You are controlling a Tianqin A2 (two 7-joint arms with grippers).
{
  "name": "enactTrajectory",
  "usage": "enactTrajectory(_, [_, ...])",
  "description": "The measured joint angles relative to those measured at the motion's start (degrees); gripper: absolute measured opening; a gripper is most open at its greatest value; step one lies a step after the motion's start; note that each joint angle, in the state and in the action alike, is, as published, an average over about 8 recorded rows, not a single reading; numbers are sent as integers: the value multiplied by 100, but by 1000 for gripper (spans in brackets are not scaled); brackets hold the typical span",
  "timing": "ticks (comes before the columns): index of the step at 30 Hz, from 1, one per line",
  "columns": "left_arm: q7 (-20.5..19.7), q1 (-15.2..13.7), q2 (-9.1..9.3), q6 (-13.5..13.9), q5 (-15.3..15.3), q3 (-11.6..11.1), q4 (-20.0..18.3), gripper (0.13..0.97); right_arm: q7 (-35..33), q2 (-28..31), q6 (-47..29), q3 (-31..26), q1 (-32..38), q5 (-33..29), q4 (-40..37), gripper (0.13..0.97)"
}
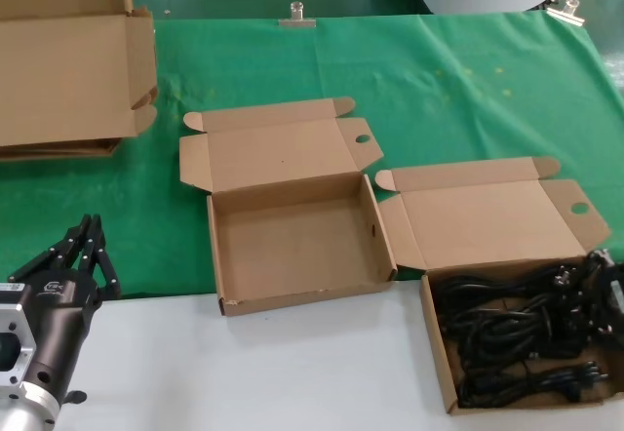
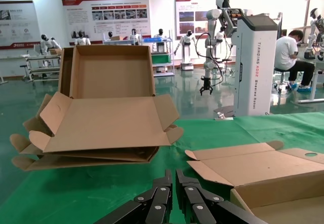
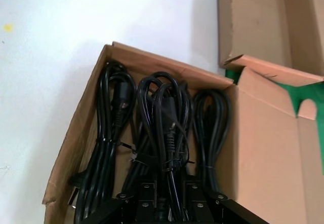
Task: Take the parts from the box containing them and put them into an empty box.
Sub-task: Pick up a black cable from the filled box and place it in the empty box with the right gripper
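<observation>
The box containing the parts stands open at the front right, full of black power cords. My right gripper is down inside it at its right end. In the right wrist view its fingers stand on either side of a tied cord bundle and grip it; the gripper sits low in the box. The empty box stands open in the middle with a dark speck on its lid. My left gripper is shut and empty at the front left, also seen in the left wrist view.
Big open cardboard boxes are stacked at the far left on the green cloth; they also show in the left wrist view. The white table strip runs along the front. A metal clip holds the cloth's far edge.
</observation>
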Motion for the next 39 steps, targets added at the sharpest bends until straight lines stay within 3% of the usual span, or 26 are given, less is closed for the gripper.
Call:
enactTrajectory(9, [0,0,0,0,0,0,0,172,491,83,-269,133,180,141,437,227])
enactTrajectory(19, [0,0,0,0,0,0,0,172,1558,-321,-293,170,335,235,810,227])
enactTrajectory(29, [0,0,0,0,0,0,0,172,2199,-1168,150,-125,599,-249,657,226])
enactTrajectory(39, [0,0,0,0,0,0,0,172,2255,-2247,682,-497,1000,-692,-236,225])
